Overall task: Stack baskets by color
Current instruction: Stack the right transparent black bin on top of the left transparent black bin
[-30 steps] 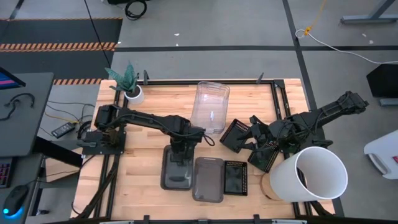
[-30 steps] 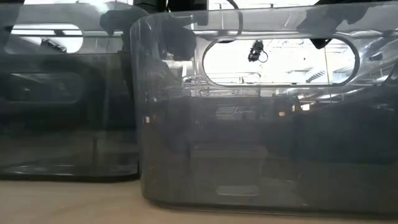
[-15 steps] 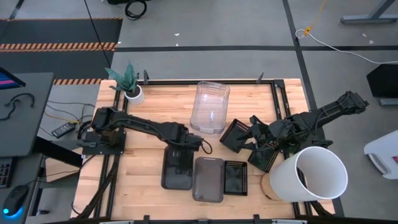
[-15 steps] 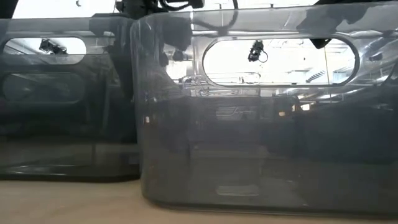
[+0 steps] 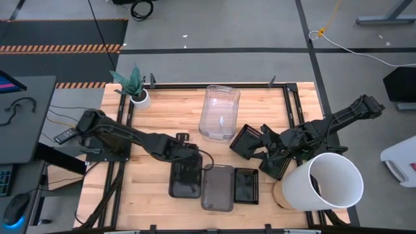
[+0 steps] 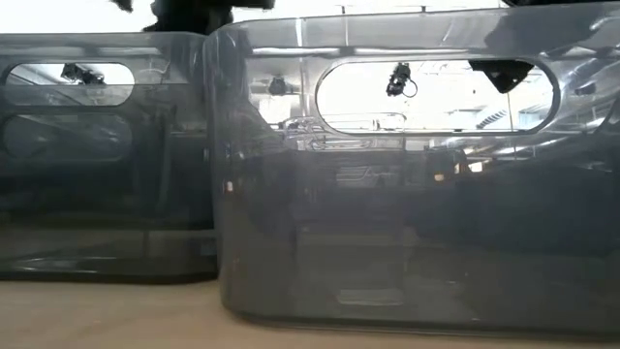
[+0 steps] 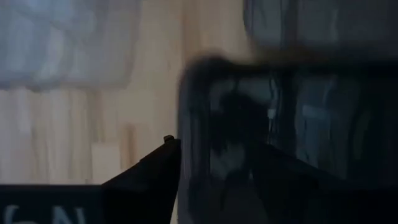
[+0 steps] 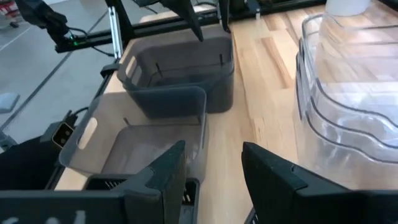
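Note:
Two smoky dark-grey baskets (image 5: 185, 179) sit nested at the near middle, and a third dark-grey basket (image 5: 218, 187) stands to their right. A clear basket stack (image 5: 220, 112) stands farther back. One black mesh basket (image 5: 246, 186) lies beside the grey ones, and two more (image 5: 247, 140) (image 5: 277, 166) lie tipped by my right gripper (image 5: 265, 148). That gripper hovers open above the table with nothing between its fingers (image 8: 214, 149). My left gripper (image 5: 185, 145) hangs open above the far end of the nested grey baskets, clear of the rim (image 8: 208, 15).
A large white bucket (image 5: 323, 182) stands upright at the near right corner. A small white plant pot (image 5: 139, 97) stands at the far left. Bare wood lies between the clear stack and the grey baskets, and along the table's left side.
My left gripper has opened and let go of the upper dark-grey basket, which has settled level into the one below. The gripper has then risen and tipped back.

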Tool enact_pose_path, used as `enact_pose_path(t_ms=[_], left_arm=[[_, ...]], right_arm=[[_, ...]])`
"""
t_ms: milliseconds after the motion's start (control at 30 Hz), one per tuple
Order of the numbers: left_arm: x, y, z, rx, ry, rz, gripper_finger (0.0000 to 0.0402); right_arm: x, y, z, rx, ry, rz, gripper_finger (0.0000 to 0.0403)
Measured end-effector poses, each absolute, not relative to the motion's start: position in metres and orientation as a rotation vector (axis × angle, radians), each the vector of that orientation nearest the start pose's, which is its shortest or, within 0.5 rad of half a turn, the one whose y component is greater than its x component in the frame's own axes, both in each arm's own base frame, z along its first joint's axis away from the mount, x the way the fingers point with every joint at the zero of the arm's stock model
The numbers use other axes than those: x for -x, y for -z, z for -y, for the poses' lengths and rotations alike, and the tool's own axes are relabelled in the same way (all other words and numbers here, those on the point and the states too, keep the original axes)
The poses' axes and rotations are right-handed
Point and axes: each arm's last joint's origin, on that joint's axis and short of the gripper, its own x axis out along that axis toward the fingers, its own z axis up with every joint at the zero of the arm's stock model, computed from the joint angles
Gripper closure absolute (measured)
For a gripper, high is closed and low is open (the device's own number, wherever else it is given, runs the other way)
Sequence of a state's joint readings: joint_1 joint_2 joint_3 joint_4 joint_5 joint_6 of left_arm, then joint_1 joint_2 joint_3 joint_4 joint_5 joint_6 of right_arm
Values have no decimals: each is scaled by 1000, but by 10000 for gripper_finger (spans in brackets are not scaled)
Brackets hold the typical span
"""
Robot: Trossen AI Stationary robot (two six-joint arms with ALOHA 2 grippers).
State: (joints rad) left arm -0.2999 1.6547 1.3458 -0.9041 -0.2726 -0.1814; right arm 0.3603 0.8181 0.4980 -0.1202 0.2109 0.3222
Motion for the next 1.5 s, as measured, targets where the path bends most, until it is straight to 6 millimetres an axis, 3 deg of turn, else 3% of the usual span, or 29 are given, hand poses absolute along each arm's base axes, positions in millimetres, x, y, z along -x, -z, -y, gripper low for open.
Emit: enact_pose_path(t_ms=[400,600,1033,1167,1500], left_arm=[[-345,-291,110,82,-77,-668,241],[-354,-297,110,73,-98,-667,248],[-429,-273,115,9,15,-788,249],[-437,-270,114,-18,30,-851,249],[-439,-273,119,-69,73,-821,249]], right_arm=[[-161,-244,-54,-125,-104,-382,242],[-143,-259,-47,-121,-117,-283,242],[-128,-264,-41,-52,-123,-259,242],[-123,-265,-39,-43,-109,-218,242],[-104,-232,-32,-78,-105,-178,242]])
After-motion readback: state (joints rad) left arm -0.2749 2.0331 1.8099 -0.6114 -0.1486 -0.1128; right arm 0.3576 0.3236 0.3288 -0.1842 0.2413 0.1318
